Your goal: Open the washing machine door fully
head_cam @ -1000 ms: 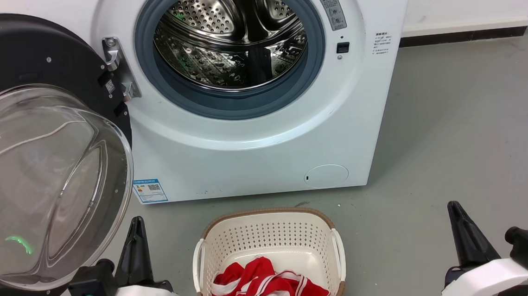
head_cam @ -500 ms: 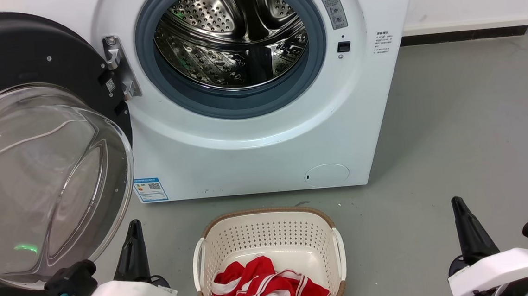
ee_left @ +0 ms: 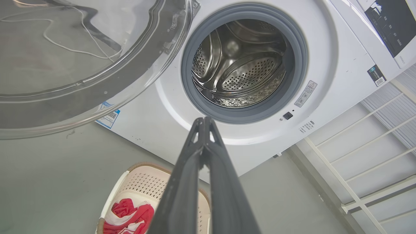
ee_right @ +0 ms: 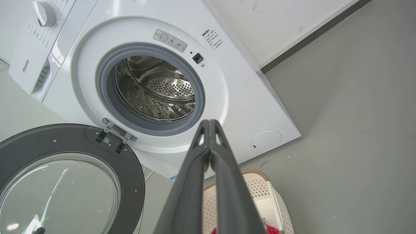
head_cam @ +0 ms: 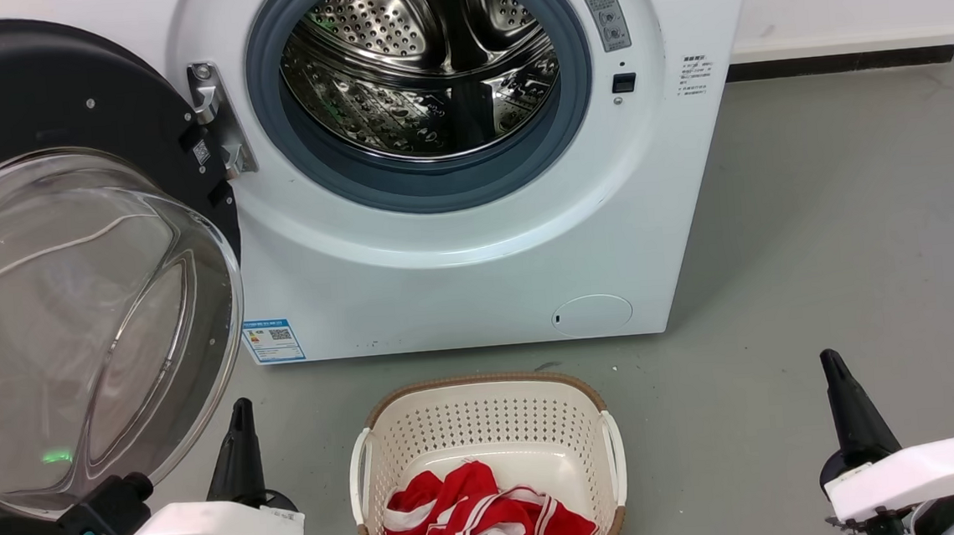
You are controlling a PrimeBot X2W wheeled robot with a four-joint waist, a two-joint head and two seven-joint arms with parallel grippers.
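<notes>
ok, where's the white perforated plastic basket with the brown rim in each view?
Head view: white perforated plastic basket, bottom centre.
Left wrist view: basket at bottom, left of and partly behind the left claw.
Right wrist view: basket at bottom, right of the right claw.
Shared landmark: blue-grey rubber ring, above it in all three.

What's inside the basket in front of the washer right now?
A crumpled red and white garment lies in the near half of the basket; the far half of its floor is bare. Anything beneath the cloth is covered.
</notes>
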